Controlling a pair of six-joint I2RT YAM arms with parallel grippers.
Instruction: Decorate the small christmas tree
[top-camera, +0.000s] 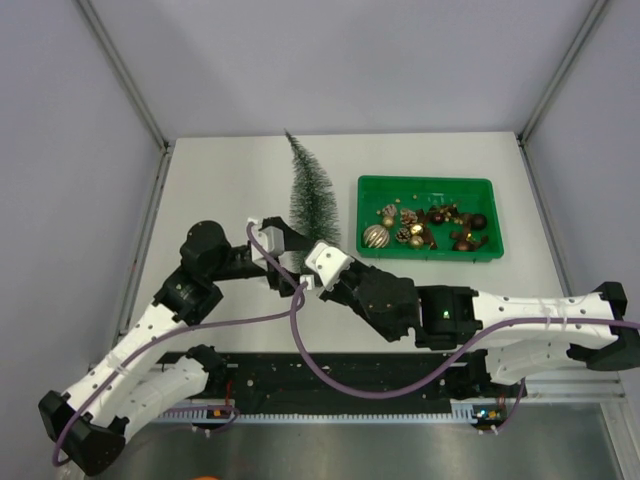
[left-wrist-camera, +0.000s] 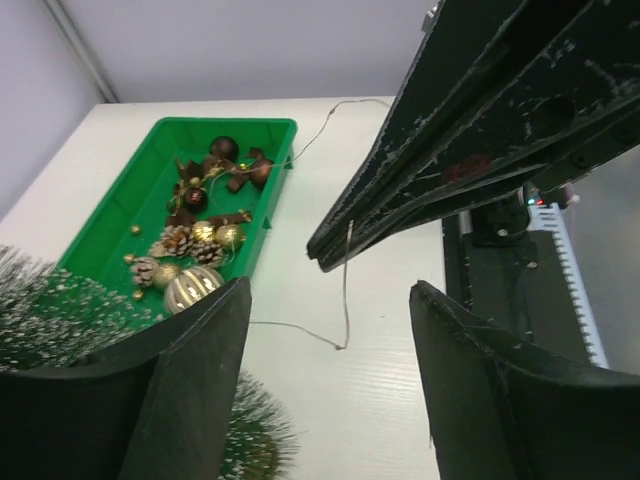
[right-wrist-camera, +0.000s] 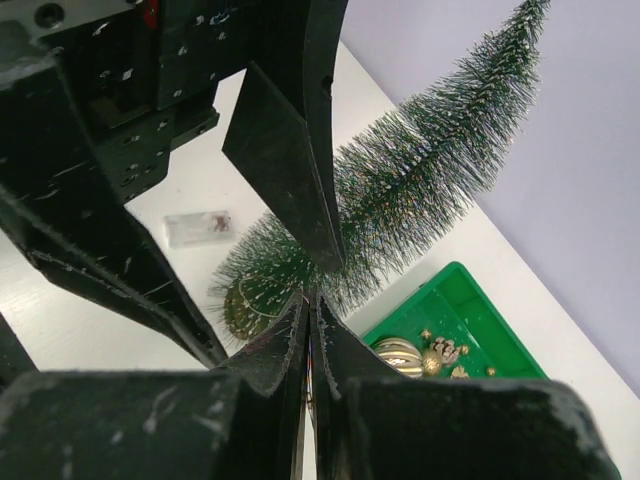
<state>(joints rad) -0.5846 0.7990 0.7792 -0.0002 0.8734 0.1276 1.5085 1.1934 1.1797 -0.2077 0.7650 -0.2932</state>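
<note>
The small christmas tree (top-camera: 308, 195) stands upright on the white table, tip up, its round base (right-wrist-camera: 245, 310) down. My left gripper (top-camera: 283, 240) is open and empty beside the tree; its two fingers (left-wrist-camera: 190, 380) stand wide apart over bare table, with bristles (left-wrist-camera: 250, 440) beside the left one. My right gripper (top-camera: 312, 262) is shut on a thin wire (left-wrist-camera: 346, 290) that hangs from its fingertips (left-wrist-camera: 330, 255) and trails across the table toward the tray. In the right wrist view my right gripper (right-wrist-camera: 310, 300) is pressed shut just before the tree (right-wrist-camera: 430, 170).
A green plastic tray (top-camera: 430, 186) stands right of the tree, holding gold and brown baubles and pinecones (top-camera: 425, 228); it also shows in the left wrist view (left-wrist-camera: 110, 225). A small clear packet (right-wrist-camera: 200, 228) lies on the table near the tree's base. Grey walls enclose the table.
</note>
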